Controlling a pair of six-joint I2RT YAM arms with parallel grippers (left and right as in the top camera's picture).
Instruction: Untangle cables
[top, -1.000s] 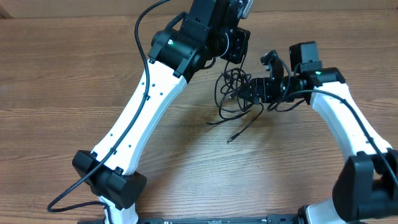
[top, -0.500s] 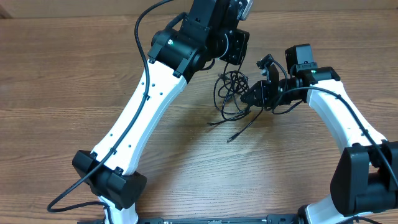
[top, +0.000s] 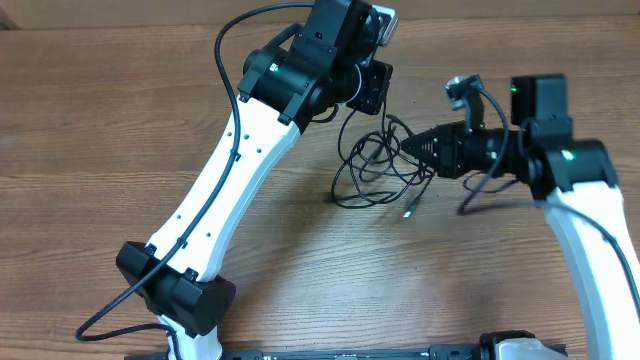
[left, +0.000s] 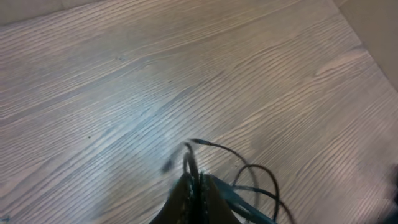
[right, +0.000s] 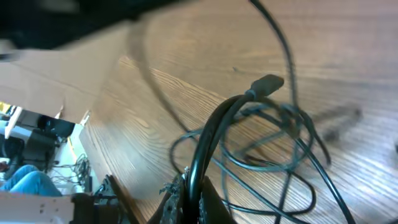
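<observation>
The cables (top: 372, 168) form a loose black tangle hanging above the wooden table (top: 120, 120) between my two grippers. At the tangle's far edge my left gripper (top: 365, 100) is shut on a thin black cable (left: 188, 160). Bluish strands (left: 249, 194) run off to the right of its jaws (left: 199, 190). On the tangle's right side my right gripper (top: 414, 148) is shut on a black cable loop (right: 211, 134). That loop rises from its jaws (right: 189, 186) toward a plug (right: 268, 83). One loose plug end (top: 408, 211) hangs above the table in front of the tangle.
My left arm (top: 230, 170) stretches diagonally from the front left to the back middle. The right arm (top: 590, 230) stands along the right side. Thick arm cables (top: 232, 60) arc above the left arm. A cluttered background (right: 31, 162) shows beyond the table in the right wrist view.
My right gripper has shut on a cable and moved up. The tangle has spread wider and its loose end has shifted right. My left gripper has barely moved.
</observation>
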